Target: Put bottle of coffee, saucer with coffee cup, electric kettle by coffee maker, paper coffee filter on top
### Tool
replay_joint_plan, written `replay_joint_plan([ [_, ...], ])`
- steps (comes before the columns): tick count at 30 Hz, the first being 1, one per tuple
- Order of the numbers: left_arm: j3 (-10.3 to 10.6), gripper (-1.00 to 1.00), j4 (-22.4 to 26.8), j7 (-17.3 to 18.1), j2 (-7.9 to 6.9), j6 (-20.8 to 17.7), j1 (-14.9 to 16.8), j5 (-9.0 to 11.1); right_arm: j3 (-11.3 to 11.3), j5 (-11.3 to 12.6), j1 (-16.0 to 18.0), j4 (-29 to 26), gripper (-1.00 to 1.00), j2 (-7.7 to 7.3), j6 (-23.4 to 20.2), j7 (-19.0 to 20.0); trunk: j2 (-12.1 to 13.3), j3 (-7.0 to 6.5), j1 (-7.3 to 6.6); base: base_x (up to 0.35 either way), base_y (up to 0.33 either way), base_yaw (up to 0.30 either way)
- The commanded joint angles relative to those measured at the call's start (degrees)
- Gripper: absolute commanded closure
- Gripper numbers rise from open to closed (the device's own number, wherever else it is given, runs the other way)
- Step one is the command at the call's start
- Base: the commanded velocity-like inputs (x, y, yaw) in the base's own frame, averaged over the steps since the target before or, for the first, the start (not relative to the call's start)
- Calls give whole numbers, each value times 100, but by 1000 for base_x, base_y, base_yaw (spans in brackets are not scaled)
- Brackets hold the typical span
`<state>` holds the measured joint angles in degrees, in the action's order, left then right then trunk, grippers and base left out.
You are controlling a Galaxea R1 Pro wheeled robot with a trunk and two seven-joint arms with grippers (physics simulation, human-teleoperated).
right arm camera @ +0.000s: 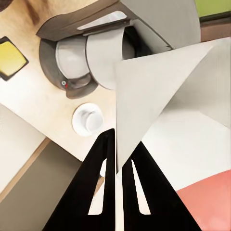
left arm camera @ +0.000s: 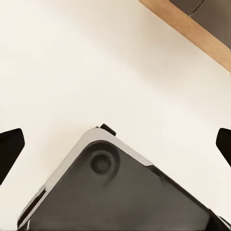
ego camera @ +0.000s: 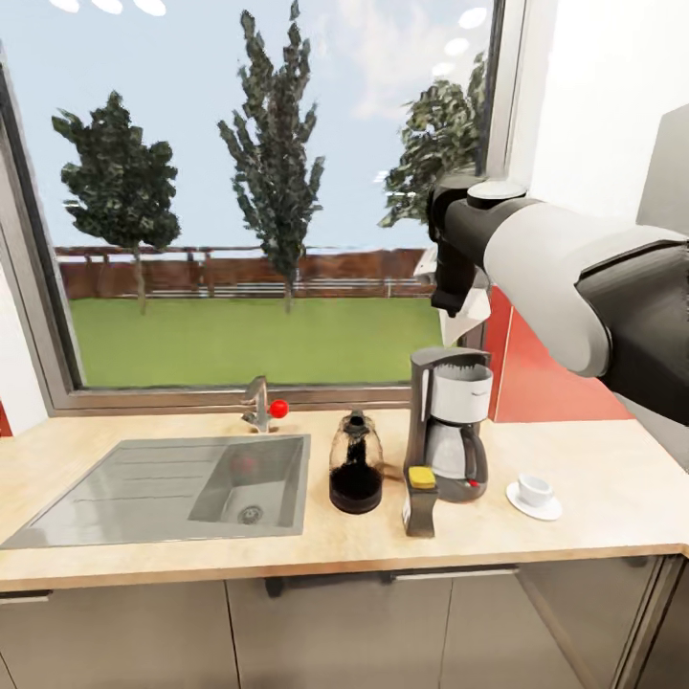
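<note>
Above the coffee maker (ego camera: pixel 450 426), the right end effector (right arm camera: pixel 117 159) hung with its two dark fingers pinched together on the lower edge of the paper coffee filter (right arm camera: pixel 154 96), the white folded sheet fanning out beyond the fingertips. To do this step well, I judged, the arm had to bring the filter down over the machine's flat top rather than its front, lower it until the paper touched, and only then let the fingers part, since so light a sheet might well slide off a narrow lid if dropped from height. From the head view the filter (ego camera: pixel 471 304) sat well above the machine and a little toward its right side; the wrist camera showed the maker (right arm camera: pixel 91 48) beyond the held sheet. On the surface (ego camera: pixel 593 478) stood the bottle of coffee (ego camera: pixel 420 500) just off the machine's front, the electric kettle (ego camera: pixel 356 464) just beside it, and the coffee cup (ego camera: pixel 534 489) on its saucer (ego camera: pixel 534 501) nearby. The left end effector (left arm camera: pixel 115 144) showed fingertips spread wide at the frame edges, holding nothing.
</note>
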<state>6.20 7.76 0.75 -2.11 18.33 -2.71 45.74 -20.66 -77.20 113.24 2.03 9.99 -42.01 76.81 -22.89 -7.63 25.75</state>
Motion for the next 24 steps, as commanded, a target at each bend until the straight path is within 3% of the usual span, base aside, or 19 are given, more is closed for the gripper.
replay_joint_plan([
  [1, 48, -100, 7, -76, 8, 11, -4, 45, -8, -3, -40, 7, 100, 1, -132, 16, -3, 6, 4, 226, -231, 165],
  [9, 32, -100, 14, -245, 141, 21, -5, -393, -10, -6, -133, 1, 100, 1, -433, 34, -3, 24, 4, 122, -129, 67],
  [20, 30, -100, 15, -251, 149, 22, -4, -424, -25, -28, -135, -9, 100, 1, -463, 35, -3, 25, 4, 4, -4, 2],
  [24, 30, -100, 15, -257, 153, 15, -3, -425, -32, -161, -135, -3, 100, 1, -458, 41, -3, 25, 4, 0, -119, -34],
])
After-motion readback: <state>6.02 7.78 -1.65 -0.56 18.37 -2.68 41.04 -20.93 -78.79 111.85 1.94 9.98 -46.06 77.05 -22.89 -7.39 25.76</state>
